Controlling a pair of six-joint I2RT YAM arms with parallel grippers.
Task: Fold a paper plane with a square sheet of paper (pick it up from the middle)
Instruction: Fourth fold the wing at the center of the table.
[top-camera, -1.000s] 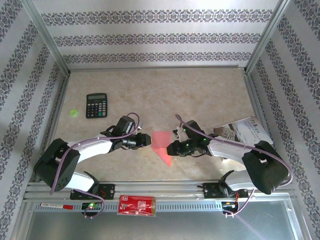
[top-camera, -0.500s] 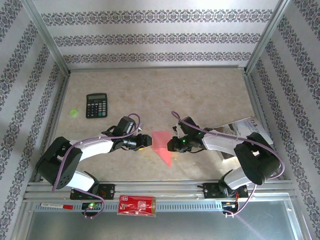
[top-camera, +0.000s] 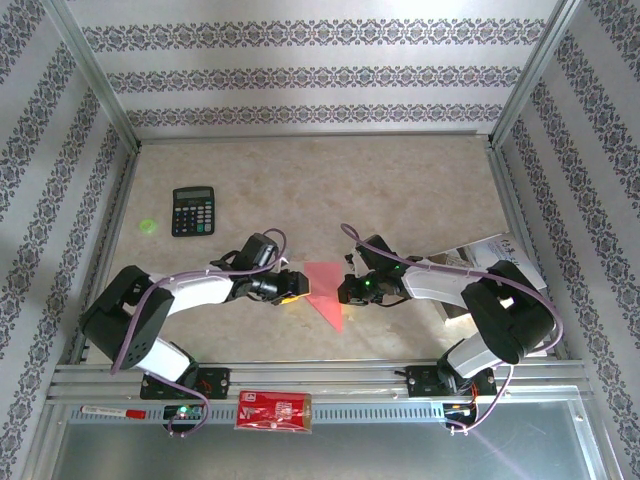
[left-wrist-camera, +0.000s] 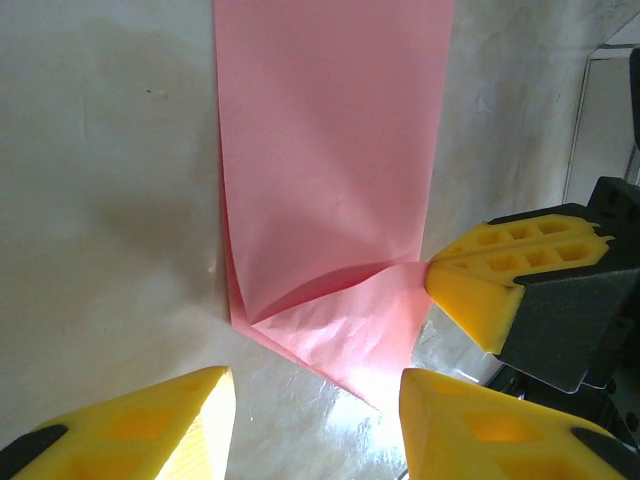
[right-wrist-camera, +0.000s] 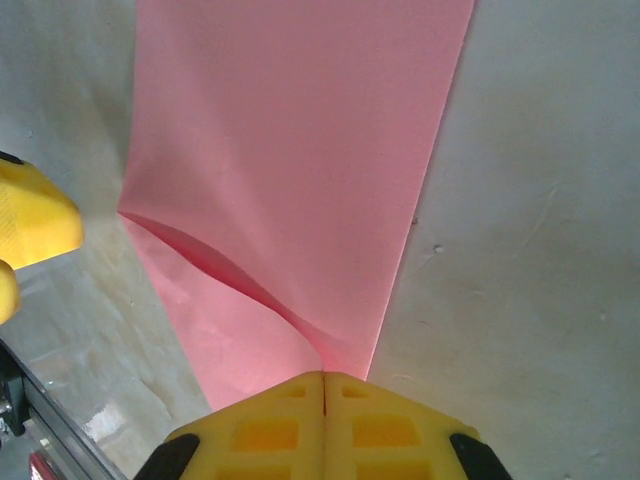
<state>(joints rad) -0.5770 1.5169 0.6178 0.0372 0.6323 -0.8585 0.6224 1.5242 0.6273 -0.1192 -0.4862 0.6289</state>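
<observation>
— Grippers?
— Right gripper (right-wrist-camera: 324, 380) was pinched shut on one edge of the pink sheet (top-camera: 325, 290); left gripper (left-wrist-camera: 315, 400) stood open beside it.
— Sheet's place?
— On the table (top-camera: 400, 180), between them.

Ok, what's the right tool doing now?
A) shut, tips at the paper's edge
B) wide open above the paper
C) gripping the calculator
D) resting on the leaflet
A: the right wrist view shows the right tool closed tight, its tips at the edge of the pink paper.
</observation>
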